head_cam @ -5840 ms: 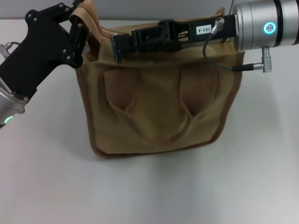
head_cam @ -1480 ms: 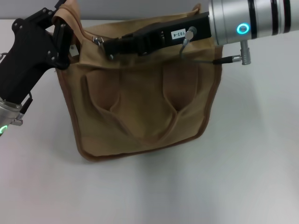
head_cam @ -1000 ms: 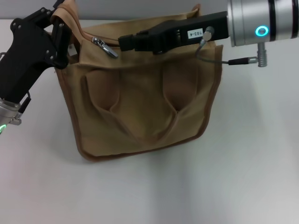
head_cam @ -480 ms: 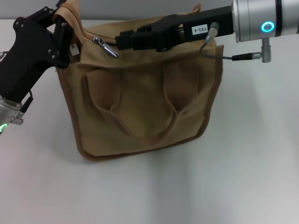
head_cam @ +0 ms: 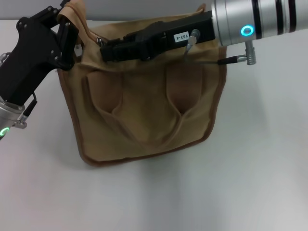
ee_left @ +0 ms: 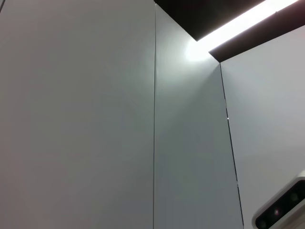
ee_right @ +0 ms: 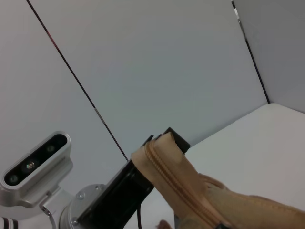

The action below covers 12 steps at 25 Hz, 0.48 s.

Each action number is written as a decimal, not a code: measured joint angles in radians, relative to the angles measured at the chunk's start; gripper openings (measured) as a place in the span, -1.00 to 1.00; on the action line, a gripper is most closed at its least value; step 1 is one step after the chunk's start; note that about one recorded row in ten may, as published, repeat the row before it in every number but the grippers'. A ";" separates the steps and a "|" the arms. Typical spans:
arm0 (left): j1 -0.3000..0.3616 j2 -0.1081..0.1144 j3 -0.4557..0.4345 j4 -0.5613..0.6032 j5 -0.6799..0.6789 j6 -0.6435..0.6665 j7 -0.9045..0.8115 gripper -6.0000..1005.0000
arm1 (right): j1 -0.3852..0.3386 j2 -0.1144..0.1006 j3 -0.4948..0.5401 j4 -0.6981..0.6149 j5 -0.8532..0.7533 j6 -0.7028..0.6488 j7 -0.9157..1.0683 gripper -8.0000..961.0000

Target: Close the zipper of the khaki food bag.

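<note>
A white table [head_cam: 250, 159], perhaps grey wall panels [ee_left: 95, 119] behind.

Zipper [ee_right: 177, 190] pull tab partly hidden behind right gripper [head_cam: 107, 49], finger gap indeterminate, khaki food bag [head_cam: 144, 106] far top panel concealed by arm, left gripper [head_cam: 65, 29] fingers obscured by bag corner

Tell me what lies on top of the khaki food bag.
Across the top of the khaki food bag lies the right gripper, covering most of the zipper. The left gripper holds the bag's left top corner. The pull tab is partly hidden.
</note>
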<state>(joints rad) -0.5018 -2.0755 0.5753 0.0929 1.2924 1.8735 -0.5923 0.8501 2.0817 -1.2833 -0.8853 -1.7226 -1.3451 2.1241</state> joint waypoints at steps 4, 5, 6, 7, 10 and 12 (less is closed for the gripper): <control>-0.003 0.000 0.000 0.000 0.000 0.006 -0.001 -0.94 | 0.002 0.001 -0.001 0.002 0.000 0.003 -0.001 -0.33; -0.004 0.000 0.000 0.000 0.000 0.006 -0.001 -0.94 | 0.002 0.001 -0.001 0.002 0.000 0.004 -0.001 -0.33; -0.004 0.000 0.000 0.000 0.000 0.006 -0.001 -0.94 | 0.002 0.001 -0.002 0.002 0.000 0.004 -0.001 -0.33; -0.004 0.000 0.000 0.000 -0.001 0.006 -0.001 -0.94 | 0.000 0.001 -0.002 0.002 0.000 0.004 -0.001 -0.34; -0.004 0.000 0.000 0.001 -0.001 0.006 -0.001 -0.94 | -0.008 0.002 0.000 -0.002 0.000 0.004 -0.001 -0.55; -0.004 0.000 0.000 0.002 -0.002 0.006 -0.001 -0.93 | -0.016 0.001 0.004 -0.007 0.000 0.003 -0.001 -0.69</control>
<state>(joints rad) -0.5063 -2.0755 0.5752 0.0951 1.2903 1.8798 -0.5937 0.8342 2.0831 -1.2790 -0.8924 -1.7226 -1.3424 2.1230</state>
